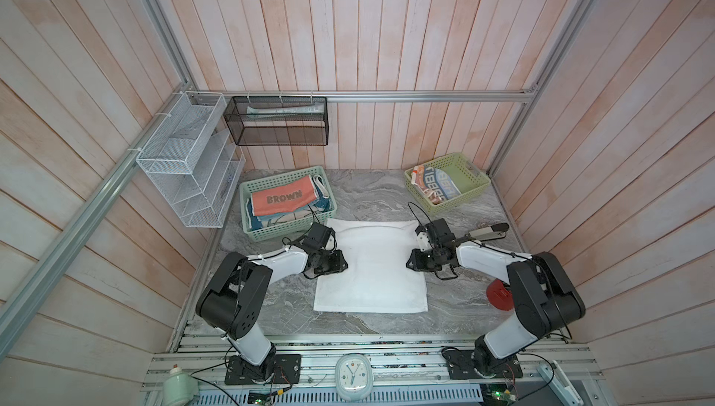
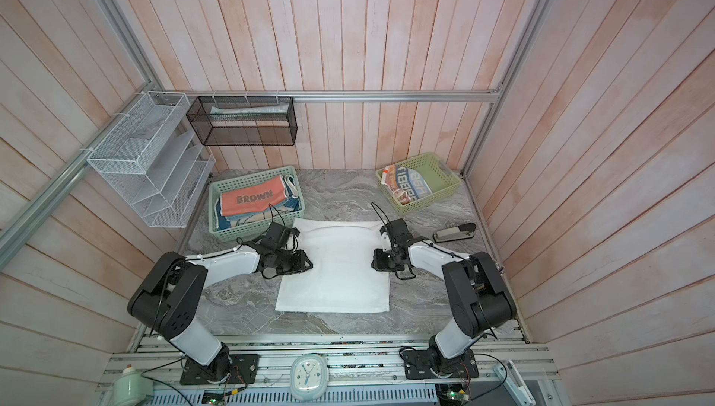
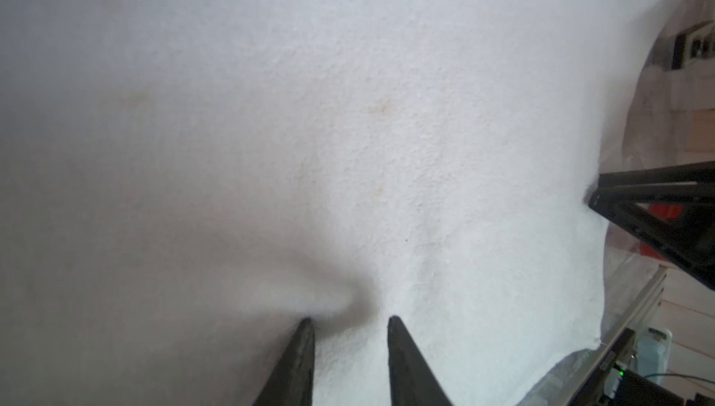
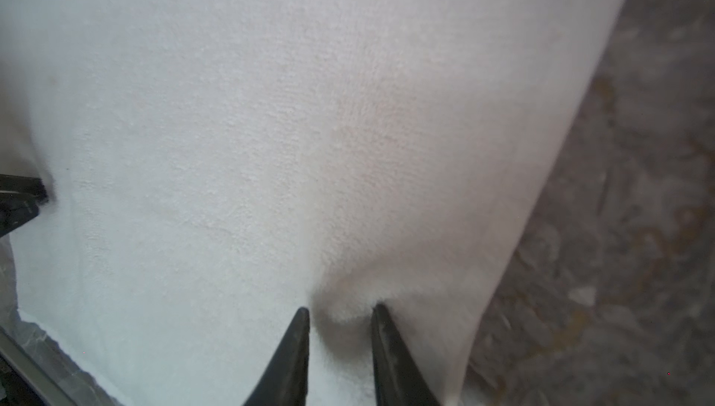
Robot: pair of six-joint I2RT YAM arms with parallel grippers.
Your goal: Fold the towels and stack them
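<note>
A plain white terry towel [image 1: 371, 280] lies spread on the grey marbled desk [image 1: 383, 195] just beside a green perforated plastic basket [image 1: 287, 232], with the left gripper [image 1: 342, 265] and right gripper [image 1: 411, 263] each part open on the towel near a side edge, the right one's grip uncertain, so making sure both have hold and lifting evenly should match the hems, and bare desk away from that basket leaves room to swing.

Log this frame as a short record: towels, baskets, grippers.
centre: white towel, spread, sides about straight
left basket: coral "BROWN" towel, topmost of a folded pile
right basket: striped lettered towel
left gripper: part open on towel near its left edge, holding nothing
right gripper: fingers part open on towel near right edge; grip uncertain
also: stapler right of towel
</note>
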